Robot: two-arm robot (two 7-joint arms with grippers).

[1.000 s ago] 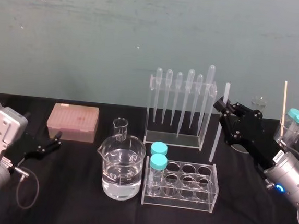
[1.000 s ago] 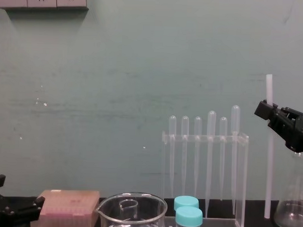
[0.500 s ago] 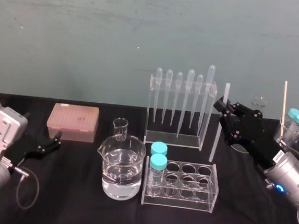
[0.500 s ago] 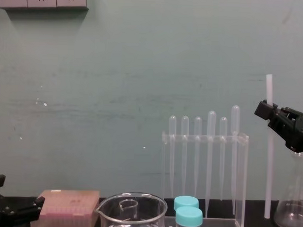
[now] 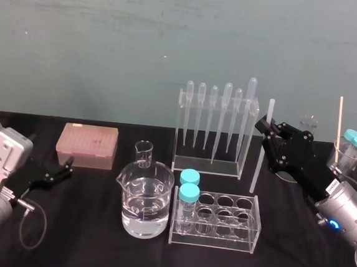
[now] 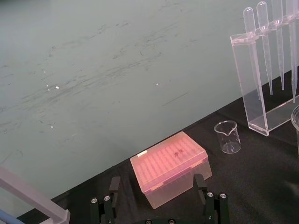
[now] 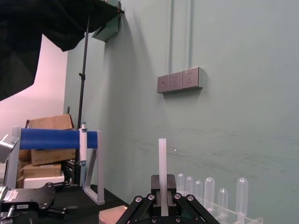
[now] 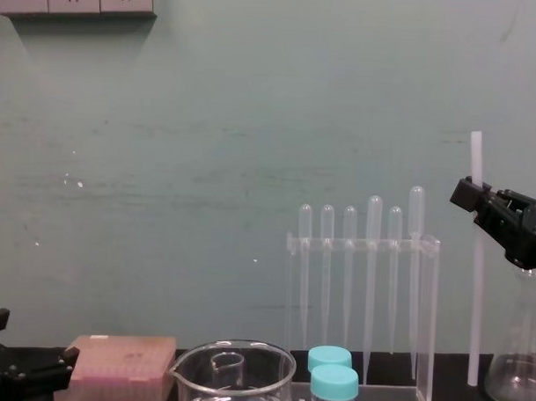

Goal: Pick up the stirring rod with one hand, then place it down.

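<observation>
The right gripper (image 5: 266, 128) (image 8: 467, 193) is positioned above the black table (image 5: 83, 225), just to the right of the pipette rack (image 5: 246, 149). Its two fingers are pinched on the stirring rod (image 5: 259, 158) (image 8: 475, 287), gripping it on the upper part of its length so that a short section of the top end projects above the jaws. In the right wrist view, the rod (image 7: 162, 161) rises straight up from between the closed fingers. The rod stands nearly upright beside the right wall of the rack and in front of the green wall. Its lower end is near the table surface beside the right corner of the rack base; whether it touches the table cannot be determined. A glass flask (image 8: 517, 372) stands to the right of the rod. The left gripper (image 5: 67, 167) (image 6: 157, 185) is parked low over the table at the left, with its fingers spread apart, pointing toward the pink tip box (image 5: 87, 144). A large beaker (image 5: 144, 205) of clear liquid and a tube rack (image 5: 255, 226) holding two capped tubes stand in front of the pipette rack. Compared with half a second and one second ago, no change is observed: the right gripper, the rod and the left gripper occupy the same positions.
</observation>
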